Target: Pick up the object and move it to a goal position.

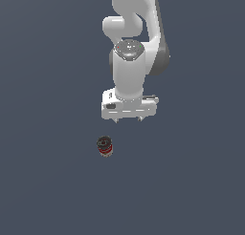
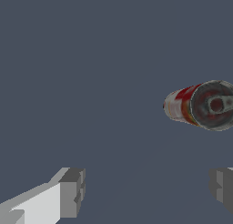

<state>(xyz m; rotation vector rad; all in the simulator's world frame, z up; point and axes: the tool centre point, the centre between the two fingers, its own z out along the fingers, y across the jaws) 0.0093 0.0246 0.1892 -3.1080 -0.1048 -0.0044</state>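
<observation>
Since the white arm's gripper (image 1: 128, 119) is hanging spread apart, off-centre from the tiny red-banded, dark-topped can (image 1: 105, 146), it's risking knocking it over.

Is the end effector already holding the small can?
No, the end effector is open and apart from the can, which stands alone on the floor.

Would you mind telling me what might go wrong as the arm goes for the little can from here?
1. The can sits off to the exterior view's left of the gripper; in the wrist view it lies outside the open fingers, so a straight descent would likely miss.
2. The can is far smaller than the gripper, so a finger could clip it and tip it over.
</observation>
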